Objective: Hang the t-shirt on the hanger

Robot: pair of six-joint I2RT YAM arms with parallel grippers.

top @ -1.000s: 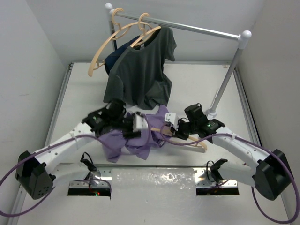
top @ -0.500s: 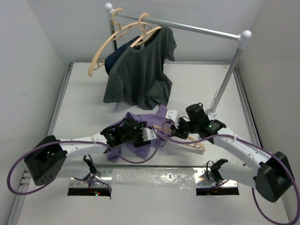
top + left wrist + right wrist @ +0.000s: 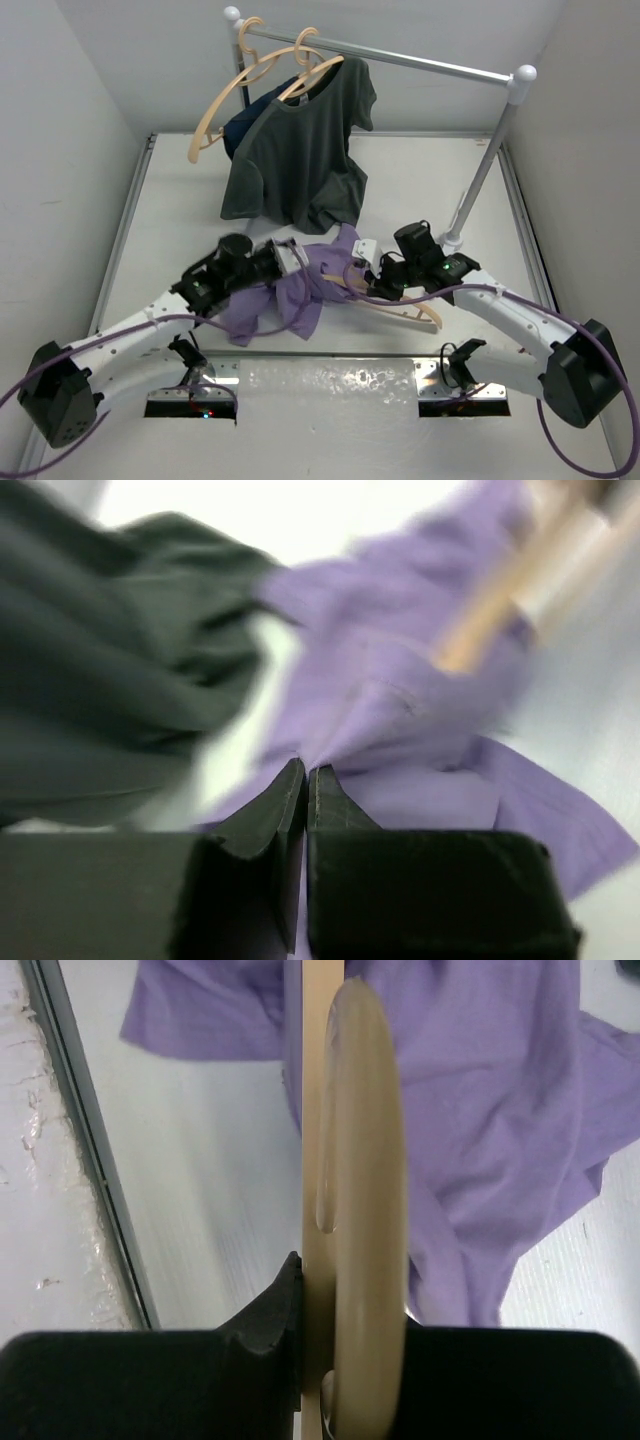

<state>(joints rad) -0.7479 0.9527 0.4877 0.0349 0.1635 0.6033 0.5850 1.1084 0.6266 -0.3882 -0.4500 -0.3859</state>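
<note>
The t-shirt (image 3: 285, 300) is a soft lavender heap, crumpled and creased, lying in the near half of the bench about midway between its left and right edges. The left gripper (image 3: 306, 785) has its fingers pressed together on a fold of that cloth. The hanger (image 3: 405, 311), pale wood, lies just to the right with one arm tucked into the purple cloth and the other pointing toward the near right corner; the right gripper (image 3: 345, 1290) is clamped on its wood. The bench (image 3: 180, 200) is plain white, walled in white, with a metal strip (image 3: 330, 385) along its near edge. Across the far edge runs a rail (image 3: 420, 58) carrying a dark grey shirt (image 3: 300, 150), a navy garment (image 3: 250, 115) and a bare hanger (image 3: 225, 100). The grey hem drops just behind the lavender heap.
</note>
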